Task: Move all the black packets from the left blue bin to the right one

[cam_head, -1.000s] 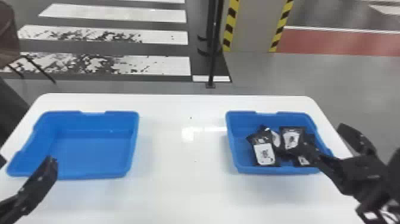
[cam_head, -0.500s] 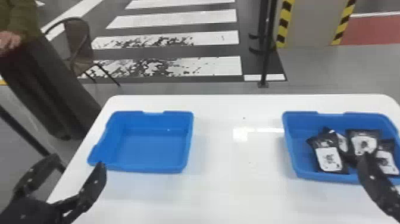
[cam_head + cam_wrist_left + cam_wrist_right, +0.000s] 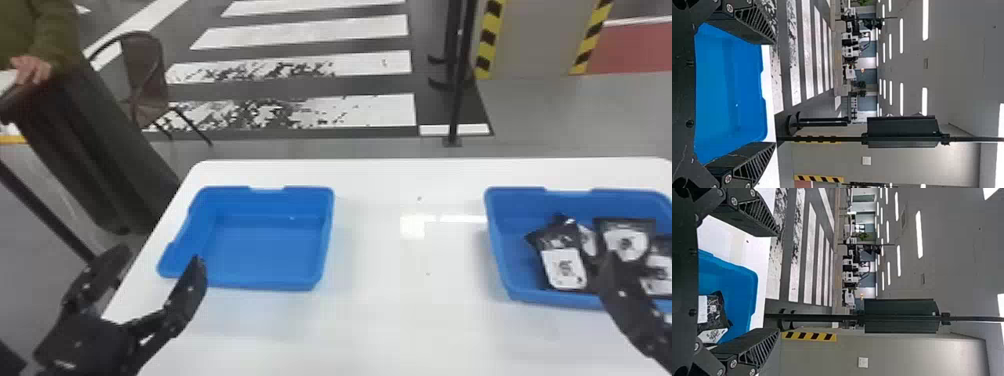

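The left blue bin (image 3: 265, 250) shows its plain blue bottom. The right blue bin (image 3: 517, 295) holds a bunch of black packets (image 3: 565, 265) with white labels. They lie near the right pincer (image 3: 627, 300) and well apart from the left pincer (image 3: 160, 254). Both pincers are wide open. Both bins sit on the white tabletop (image 3: 380, 320).

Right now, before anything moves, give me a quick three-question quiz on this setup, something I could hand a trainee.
1. Multiple choice: where do the black packets lie?
A) on the floor
B) in the right bin
C) on the bare tabletop
2. True or false: the left gripper is shut on a packet.
3. Short answer: how many packets can you see in the left bin?
Key: 1. B; 2. false; 3. none
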